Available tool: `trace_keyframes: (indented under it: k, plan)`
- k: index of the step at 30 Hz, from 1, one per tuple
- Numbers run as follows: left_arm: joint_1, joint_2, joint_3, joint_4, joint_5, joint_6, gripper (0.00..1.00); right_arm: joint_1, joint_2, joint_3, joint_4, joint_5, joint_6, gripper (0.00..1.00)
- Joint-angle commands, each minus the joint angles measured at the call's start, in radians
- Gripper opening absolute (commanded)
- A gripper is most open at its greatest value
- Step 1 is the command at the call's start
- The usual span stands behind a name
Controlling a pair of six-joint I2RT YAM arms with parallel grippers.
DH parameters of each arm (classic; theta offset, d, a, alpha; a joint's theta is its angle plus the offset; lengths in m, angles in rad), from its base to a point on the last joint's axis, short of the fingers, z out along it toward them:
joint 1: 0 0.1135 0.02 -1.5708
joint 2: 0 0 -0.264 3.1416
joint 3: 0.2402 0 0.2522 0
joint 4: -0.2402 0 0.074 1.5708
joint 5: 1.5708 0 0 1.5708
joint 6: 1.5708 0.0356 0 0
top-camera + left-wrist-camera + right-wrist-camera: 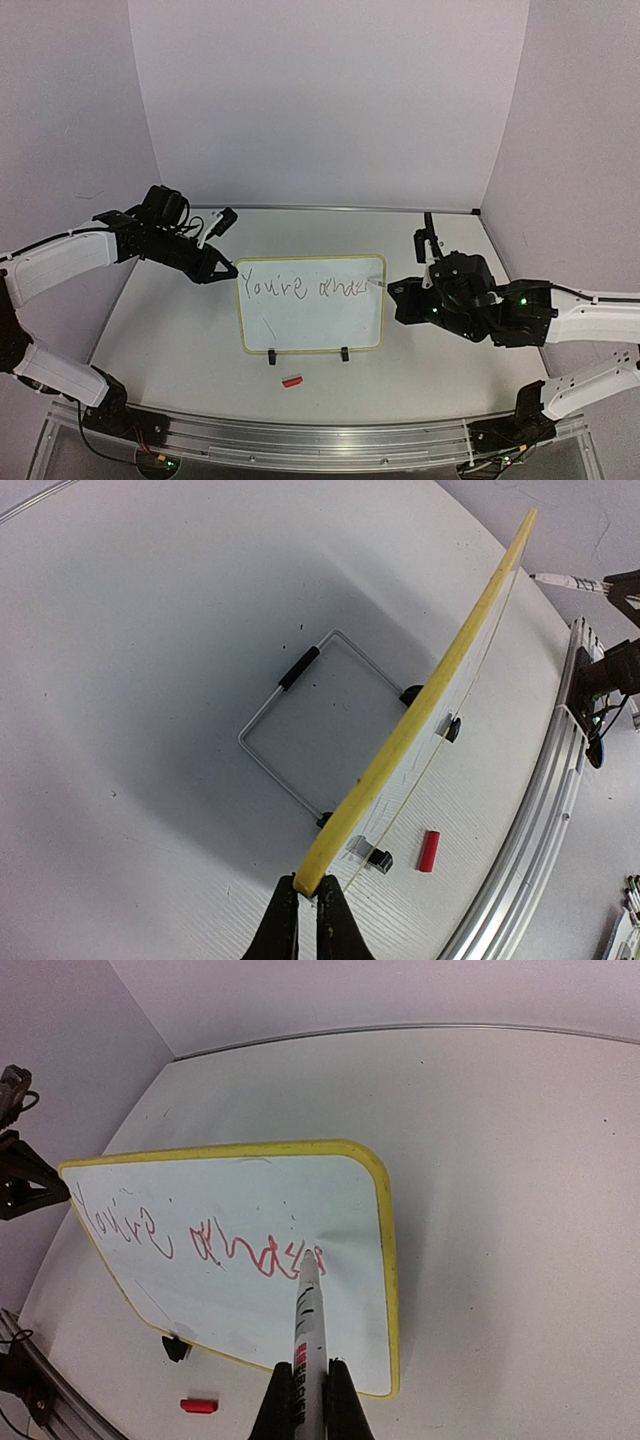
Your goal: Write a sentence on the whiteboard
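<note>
The left fingers pinched a corner of the small yellow-framed white whiteboard tight, steadying it where it stood propped on the white surface. The right fingers squeezed a thin white marker, its tip touching the half-written sentence.

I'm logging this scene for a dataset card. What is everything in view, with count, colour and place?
whiteboard: one, white with a yellow frame, standing mid-table
clip feet: two, black, on the board's lower edge
sentence: one unfinished line, red, across the board's upper part
marker: one, white barrel, tip on the board at the writing's end
small cylinder, probably a cap: one, red, on the table in front of the board
wire stand: one, silver with a black sleeve, behind the board
table: one, white
rail: one, silver, along the table's near edge
left gripper: black, shut on the board's frame
right gripper: black, shut on the marker
</note>
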Motion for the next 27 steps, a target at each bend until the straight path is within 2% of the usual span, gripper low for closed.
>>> trace_keyframes:
  k: [1,16,23,27]
  plan:
    - [-0.010,0.024,0.010,-0.053,-0.026,0.022,0.00,-0.009,0.012,0.050,0.011,0.034,-0.033,0.00]
    - [-0.010,0.024,0.010,-0.053,-0.023,0.022,0.00,-0.030,0.070,0.073,0.050,0.017,-0.061,0.00]
    - [-0.011,0.023,0.010,-0.053,-0.022,0.021,0.00,-0.032,0.075,0.058,0.051,0.061,-0.053,0.00]
    - [-0.010,0.020,0.008,-0.052,-0.025,0.022,0.00,-0.031,0.040,0.047,0.063,-0.002,-0.066,0.00]
